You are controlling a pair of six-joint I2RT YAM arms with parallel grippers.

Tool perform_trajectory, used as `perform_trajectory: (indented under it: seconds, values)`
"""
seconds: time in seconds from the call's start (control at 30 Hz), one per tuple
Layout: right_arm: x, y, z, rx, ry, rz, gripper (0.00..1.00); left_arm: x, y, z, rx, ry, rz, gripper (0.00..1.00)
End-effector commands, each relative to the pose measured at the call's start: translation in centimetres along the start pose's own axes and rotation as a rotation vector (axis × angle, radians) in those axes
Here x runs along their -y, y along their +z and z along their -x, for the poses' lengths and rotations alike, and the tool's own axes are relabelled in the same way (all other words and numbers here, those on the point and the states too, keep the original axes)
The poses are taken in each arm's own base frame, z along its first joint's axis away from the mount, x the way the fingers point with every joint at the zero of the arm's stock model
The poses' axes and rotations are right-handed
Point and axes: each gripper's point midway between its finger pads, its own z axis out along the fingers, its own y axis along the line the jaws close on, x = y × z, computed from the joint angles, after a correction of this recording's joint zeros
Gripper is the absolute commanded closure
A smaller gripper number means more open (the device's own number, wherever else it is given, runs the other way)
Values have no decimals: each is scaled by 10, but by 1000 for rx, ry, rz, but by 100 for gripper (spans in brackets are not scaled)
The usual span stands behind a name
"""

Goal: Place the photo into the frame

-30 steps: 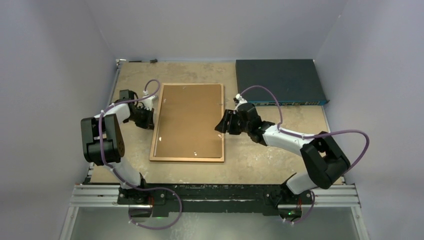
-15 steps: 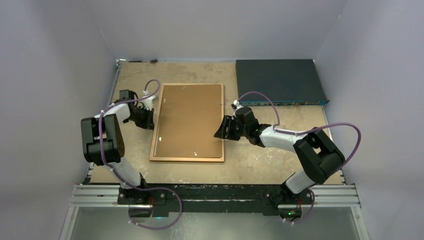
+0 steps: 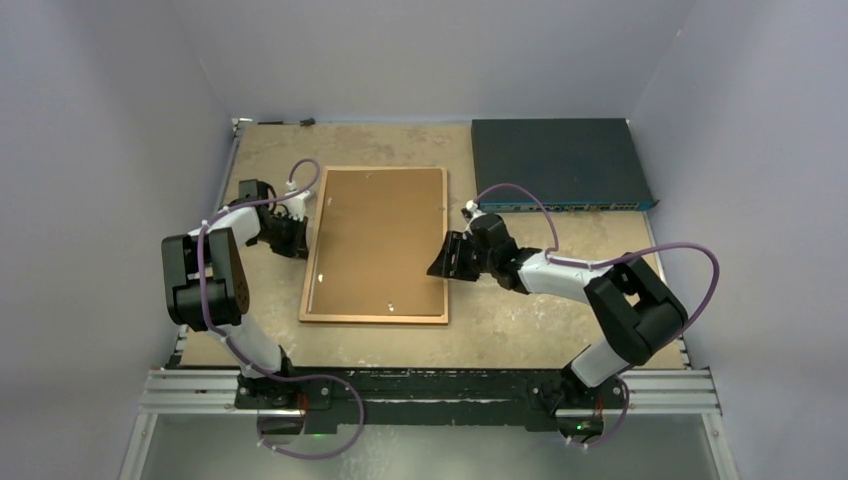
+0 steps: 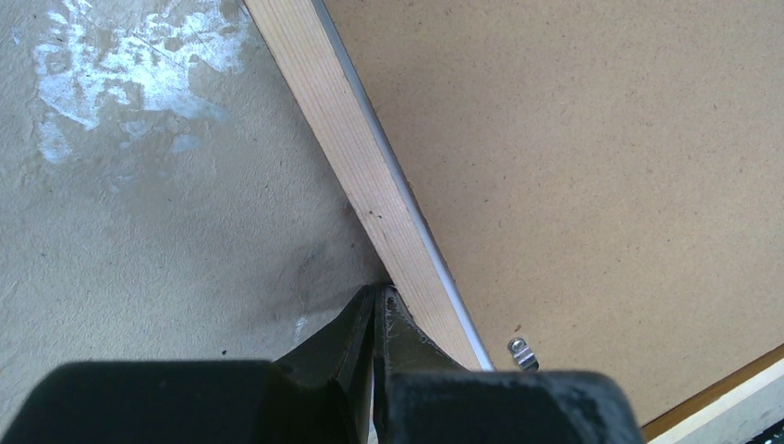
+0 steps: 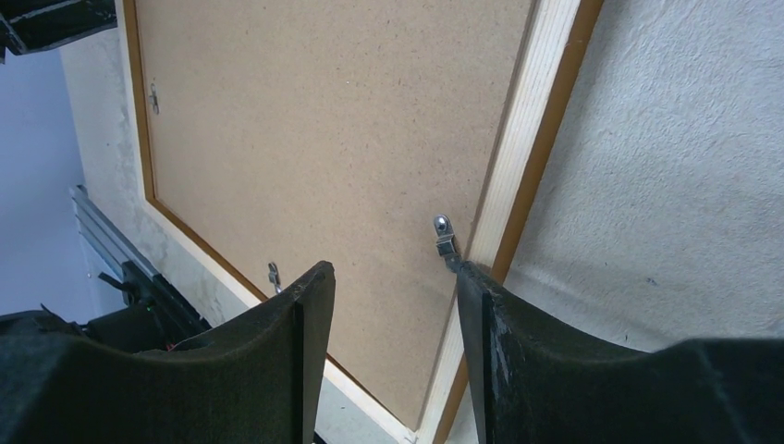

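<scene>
— My left gripper (image 4: 377,301) is sitting pinched shut with nothing in it. Its tips are touching the outer side of the frame's (image 3: 375,317) left rail, down where the rail is meeting the table (image 3: 520,310).

— And the right one?

— My right gripper (image 5: 393,277) is standing about half open, also gripping nothing. It is hovering at the frame's right rail, with one finger over the board (image 3: 380,235) and the other over the rail and the table beside it.

— Where is the frame lying?

— It is lying flat, back up, around the middle of the table and a little towards the left edge. Its long sides are running from the near edge towards the far edge. The brown board is sitting inside it and filling the opening.

— Is anything lying between your right fingers?

— A small metal clip (image 5: 445,236) is sitting on the board against the right rail, just at the tip of the finger on that side. I cannot tell whether the finger is touching it. A second clip (image 5: 274,275) is showing at the rail nearest the table's near edge.

— What else is lying on the table?

— A dark blue box (image 3: 558,160) is lying flat in the far right corner, apart from the frame and from both my grippers.
</scene>
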Motion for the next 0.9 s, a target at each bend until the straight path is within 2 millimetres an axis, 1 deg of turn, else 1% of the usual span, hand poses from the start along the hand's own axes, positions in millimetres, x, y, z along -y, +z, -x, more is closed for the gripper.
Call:
perform_trajectory:
  seconds: [0.0,0.03,0.1,0.17,0.37,0.47,0.7,0.87]
  values:
    - [-17,-5,2,-26,-40,52,45,4,7,-30,-92,-27,-28,100]
    - [-21,-9,2,-39,-38,55,45,4,7,-30,-93,-26,-26,100]
    - [-25,-14,11,-23,-54,44,44,3,6,-30,-93,-23,-22,100]
    - [-26,-17,17,-12,-68,25,44,2,6,-29,-92,-20,-19,100]
    - [-9,-13,26,-3,-79,-31,44,3,5,-28,-88,-21,-19,100]
    - [-2,-8,25,-7,-79,-40,44,2,4,-29,-89,-21,-19,100]
    - [2,4,20,-28,-79,-25,44,2,3,-29,-88,-24,-18,100]
    - [5,8,15,-40,-72,-22,44,1,3,-28,-87,-23,-19,100]
